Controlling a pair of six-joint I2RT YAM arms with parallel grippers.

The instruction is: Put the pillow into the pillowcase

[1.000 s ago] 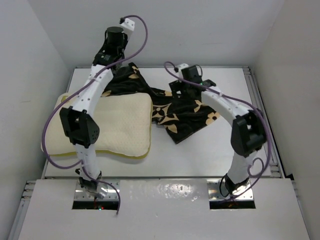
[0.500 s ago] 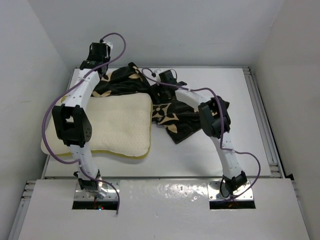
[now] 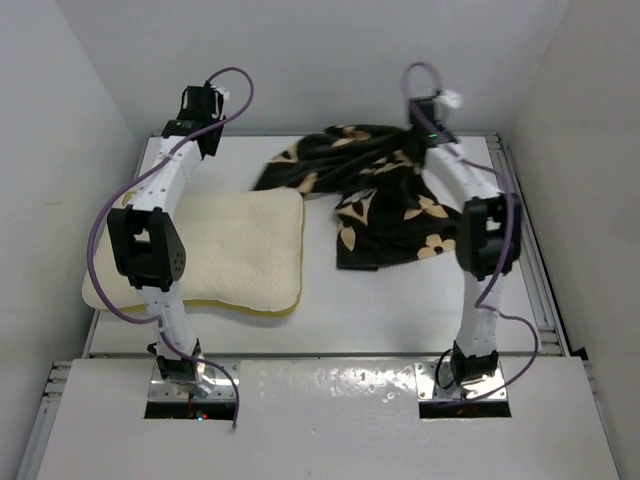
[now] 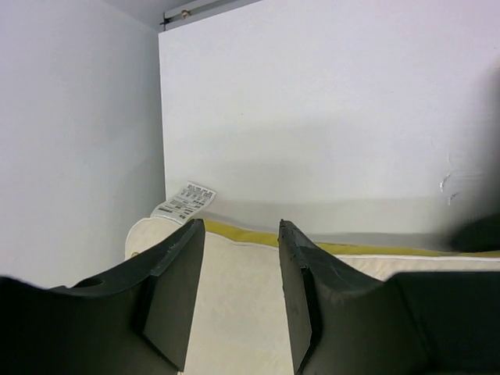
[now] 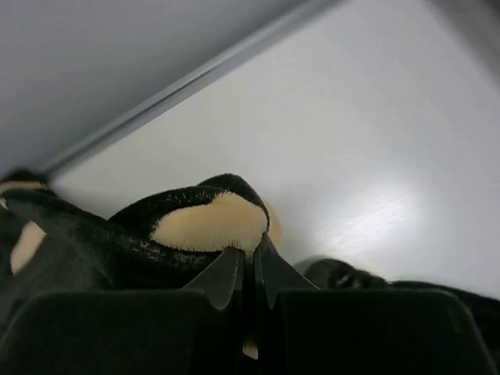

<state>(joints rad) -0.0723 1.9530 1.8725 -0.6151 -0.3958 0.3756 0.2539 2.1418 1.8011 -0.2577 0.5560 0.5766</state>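
A: Where's the pillow (image 3: 225, 250)?
B: Flat on the surface (image 3: 400, 310), left side. Left jaws released, above its far edge.
A: The pillowcase (image 3: 375, 200)?
B: Crumpled to its right, pillow outside it; right jaws clenched on a fold.

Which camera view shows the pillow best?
The top external view: it shows nearly the whole pillow lying on the table's left side. The left wrist view shows only its far edge with the yellow-green band and a label. The right wrist view shows none of it.
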